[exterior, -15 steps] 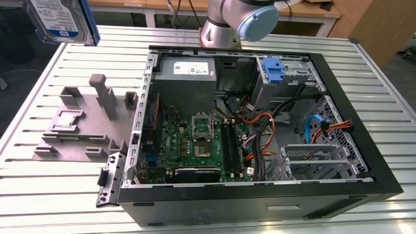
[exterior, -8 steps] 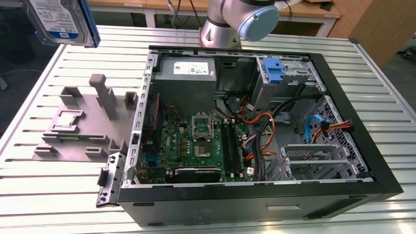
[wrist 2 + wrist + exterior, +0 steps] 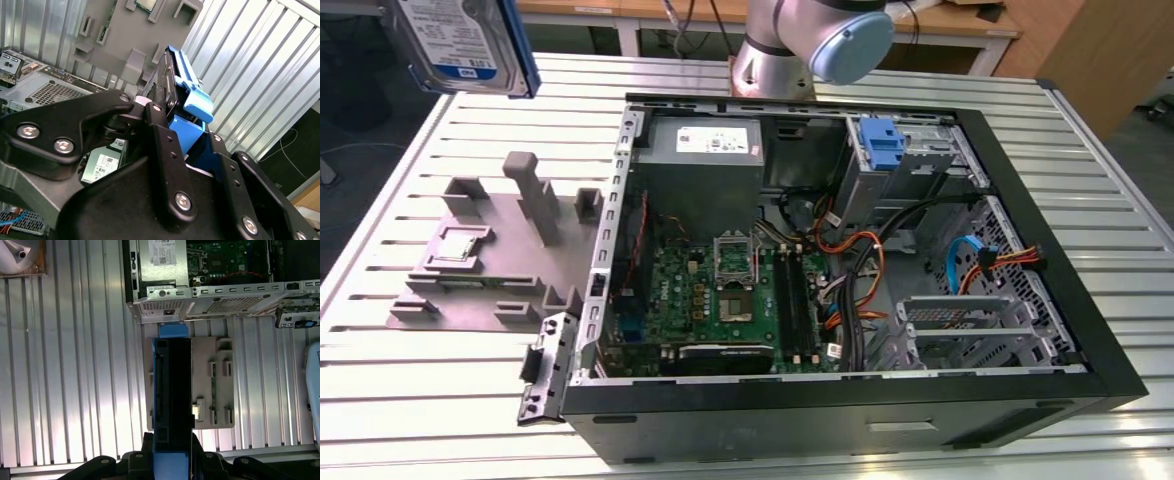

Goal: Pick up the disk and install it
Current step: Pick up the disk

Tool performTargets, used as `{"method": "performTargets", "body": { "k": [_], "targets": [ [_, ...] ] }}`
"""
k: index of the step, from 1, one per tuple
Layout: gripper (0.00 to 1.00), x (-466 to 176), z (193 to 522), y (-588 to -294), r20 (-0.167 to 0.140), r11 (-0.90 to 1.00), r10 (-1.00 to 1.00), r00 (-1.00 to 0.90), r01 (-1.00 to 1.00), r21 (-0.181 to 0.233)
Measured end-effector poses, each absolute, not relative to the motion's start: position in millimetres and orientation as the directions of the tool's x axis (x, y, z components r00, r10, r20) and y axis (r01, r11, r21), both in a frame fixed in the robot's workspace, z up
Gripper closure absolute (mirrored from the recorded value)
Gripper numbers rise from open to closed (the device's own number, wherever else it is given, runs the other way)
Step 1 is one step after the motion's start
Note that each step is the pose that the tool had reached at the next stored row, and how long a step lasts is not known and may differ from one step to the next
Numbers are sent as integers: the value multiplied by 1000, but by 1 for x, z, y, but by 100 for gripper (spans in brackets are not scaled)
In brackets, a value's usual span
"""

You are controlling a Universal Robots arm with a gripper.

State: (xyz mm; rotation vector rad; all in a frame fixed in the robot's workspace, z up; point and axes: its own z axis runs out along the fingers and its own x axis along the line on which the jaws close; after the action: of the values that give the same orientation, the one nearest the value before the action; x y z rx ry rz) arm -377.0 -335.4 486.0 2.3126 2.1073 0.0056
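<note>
Disk [image 3: 460, 45]: held aloft, clear of everything, at the exterior view's left of the open computer case [image 3: 854, 425]. Label face shows in the exterior view, with the blue carrier along its edge.

First wrist view: disk seen edge-on, hanging over the grey fixture plate [image 3: 212, 355], which lies on the slatted metal surface [image 3: 440, 400] just beside the case wall.

Tool [image 3: 182, 125]: closed on the disk. Black fingers [image 3: 160, 130] press both sides of the blue carrier at one end, and the rest of the disk juts out free beyond them.

Not installed yet. Nothing in the case touches it.

Inside the case:
- upright blue bracket [image 3: 881, 140] by the far bays
- metal drive cage [image 3: 974, 320] toward the near corner
- orange and black cables [image 3: 861, 250] looping between them

Risks, as I judge them:
- Grip is on plastic at one end only, so a jolt or a tilt could let the disk pivot or slip, and it would fall onto the plate or the slats.
- Loose cables near the bays could snag the carrier or be pinched under it.
- A skewed approach could jam the carrier against the cage or the case rim.
</note>
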Motion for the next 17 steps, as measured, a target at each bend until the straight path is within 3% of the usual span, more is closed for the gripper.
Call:
{"method": "performTargets", "body": {
  "k": [17],
  "targets": [
    [63,-342,486,-335,-6,-93,996,93,996,12]
  ]
}}
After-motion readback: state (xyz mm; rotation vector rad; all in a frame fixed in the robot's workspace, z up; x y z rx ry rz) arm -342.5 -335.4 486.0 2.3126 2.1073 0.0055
